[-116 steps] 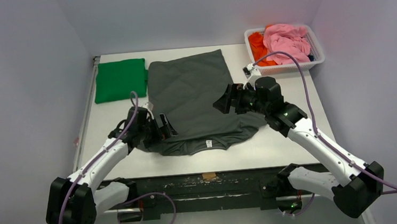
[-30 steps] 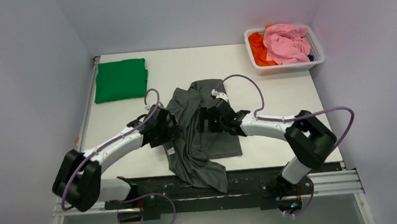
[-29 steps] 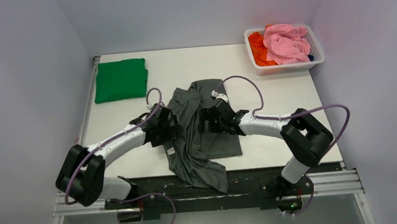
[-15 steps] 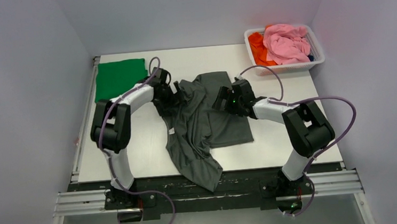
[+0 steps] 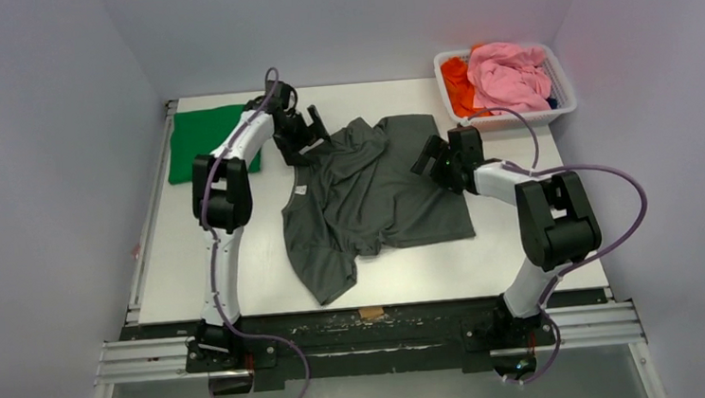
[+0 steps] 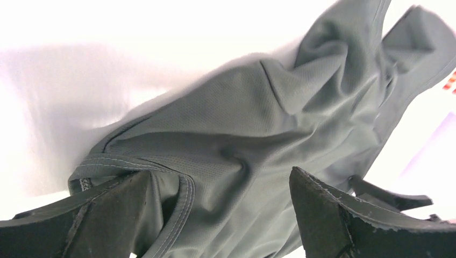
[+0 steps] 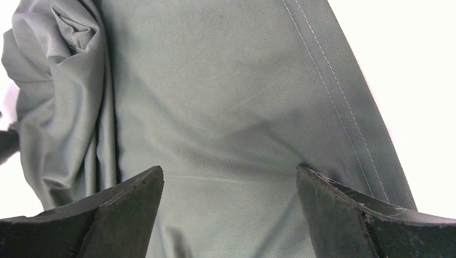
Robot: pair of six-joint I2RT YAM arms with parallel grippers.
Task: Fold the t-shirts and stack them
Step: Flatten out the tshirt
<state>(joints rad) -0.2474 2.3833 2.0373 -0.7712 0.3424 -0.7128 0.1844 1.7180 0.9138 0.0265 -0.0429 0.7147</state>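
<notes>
The dark charcoal-grey t-shirt [image 5: 377,197] lies rumpled and partly spread across the middle of the table, its near sleeve end close to the front edge. My left gripper [image 5: 309,143] is at the shirt's far left corner, open, with the cloth and a stitched hem [image 6: 177,199] lying between its jaws [image 6: 219,172]. My right gripper [image 5: 428,160] is at the shirt's right edge, open, its jaws [image 7: 229,169] straddling flat grey cloth [image 7: 215,80]. The bright green shirt [image 5: 206,139] lies folded at the far left, partly behind my left arm.
A white mesh basket [image 5: 558,71] with pink and orange clothes stands at the far right corner. The table's left rail [image 5: 147,234] and its front edge [image 5: 367,307] bound the surface.
My left arm has reached to the far side and my right has moved to the right, dragging the grey shirt back from the near edge and spreading it wider. Its hanging part now lies on the table.
</notes>
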